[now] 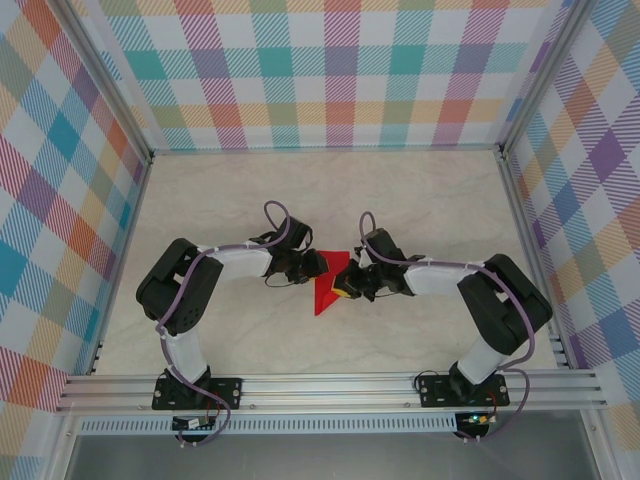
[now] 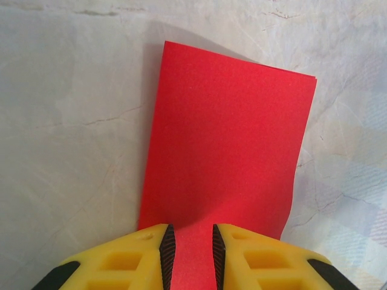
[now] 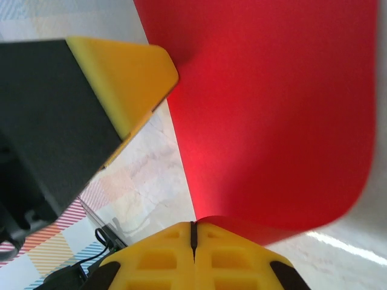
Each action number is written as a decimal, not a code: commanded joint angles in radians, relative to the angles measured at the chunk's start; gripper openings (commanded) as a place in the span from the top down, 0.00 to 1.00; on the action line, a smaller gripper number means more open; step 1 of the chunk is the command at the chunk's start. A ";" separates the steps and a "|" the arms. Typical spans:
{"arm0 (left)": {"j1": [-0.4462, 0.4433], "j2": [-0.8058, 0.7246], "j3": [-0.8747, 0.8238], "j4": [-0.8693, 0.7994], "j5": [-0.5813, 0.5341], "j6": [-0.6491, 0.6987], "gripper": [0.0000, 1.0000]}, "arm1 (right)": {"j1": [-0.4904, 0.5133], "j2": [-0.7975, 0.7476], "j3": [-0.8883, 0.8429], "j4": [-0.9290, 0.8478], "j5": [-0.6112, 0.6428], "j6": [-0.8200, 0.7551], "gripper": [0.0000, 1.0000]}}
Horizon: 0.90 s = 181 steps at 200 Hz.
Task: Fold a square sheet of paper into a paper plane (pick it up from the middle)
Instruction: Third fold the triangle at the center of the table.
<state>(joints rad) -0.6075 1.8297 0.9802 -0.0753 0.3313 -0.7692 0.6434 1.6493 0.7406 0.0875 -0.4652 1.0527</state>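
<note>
Two arms meet at the middle of the table [image 1: 430,200], and I see the red sheet of paper [image 1: 325,295] between them. From overhead the sheet is a small red patch, pointed towards the near edge, lying between the left gripper [image 1: 320,267] and the right gripper [image 1: 346,288] near the centre of the pale, marbled surface.

On the left wrist camera the sheet is a tall rectangle with two layers showing at its far right corner, so it is folded. It stretches away from the yellow fingers [image 2: 121,263] over the tabletop. Those fingers stand a narrow gap apart, with red showing flat between their black ribbed pads. I cannot tell whether they touch the paper.

On the right wrist camera, that arm's own yellow fingertips [image 3: 157,257] are pressed together with no gap. The sheet's edge springs from their tip and curls up and away in a broad red curve: a pinch on the paper. A yellow-and-black finger of the left gripper sits at the upper left of that view, just beside the sheet. Plaid walls [image 1: 300,70] close in the table on three sides.
</note>
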 commanded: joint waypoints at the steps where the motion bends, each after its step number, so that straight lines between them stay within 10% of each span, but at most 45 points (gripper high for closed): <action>1: -0.007 -0.008 0.007 -0.062 0.001 0.015 0.73 | 0.006 0.046 0.040 0.024 -0.012 -0.050 1.00; 181: -0.006 -0.315 -0.254 0.046 -0.055 -0.050 0.74 | 0.007 0.191 0.184 -0.091 -0.065 -0.266 1.00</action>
<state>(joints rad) -0.6075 1.5654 0.7780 -0.0940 0.2462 -0.7891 0.6441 1.8194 0.8928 0.0288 -0.5018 0.8471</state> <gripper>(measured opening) 0.267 0.043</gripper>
